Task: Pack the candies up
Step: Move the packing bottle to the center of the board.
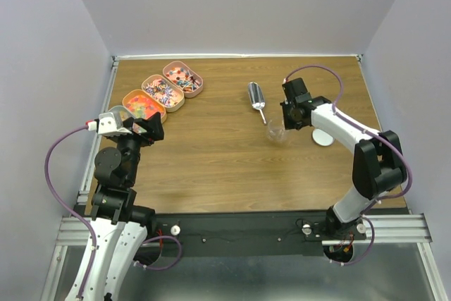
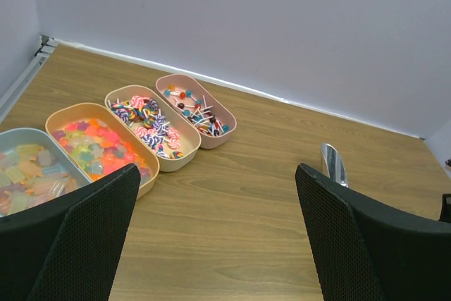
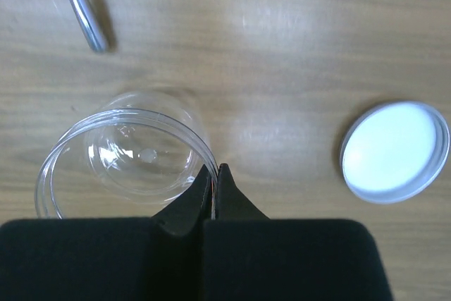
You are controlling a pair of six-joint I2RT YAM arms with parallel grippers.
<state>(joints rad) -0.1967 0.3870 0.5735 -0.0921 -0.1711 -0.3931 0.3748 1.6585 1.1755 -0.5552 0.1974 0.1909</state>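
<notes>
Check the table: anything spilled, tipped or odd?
Nothing stands out. The candies sit inside their tins, the empty jar stands upright with the right claw pinching its rim, and the lid and scoop lie flat on the table.

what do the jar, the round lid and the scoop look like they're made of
The jar looks like clear glossy plastic, since the table grain shows through it; glass is possible. The lid is smooth and white, probably plastic, with a slightly shiny rim. The scoop is polished silver metal with mirror-like highlights.
</notes>
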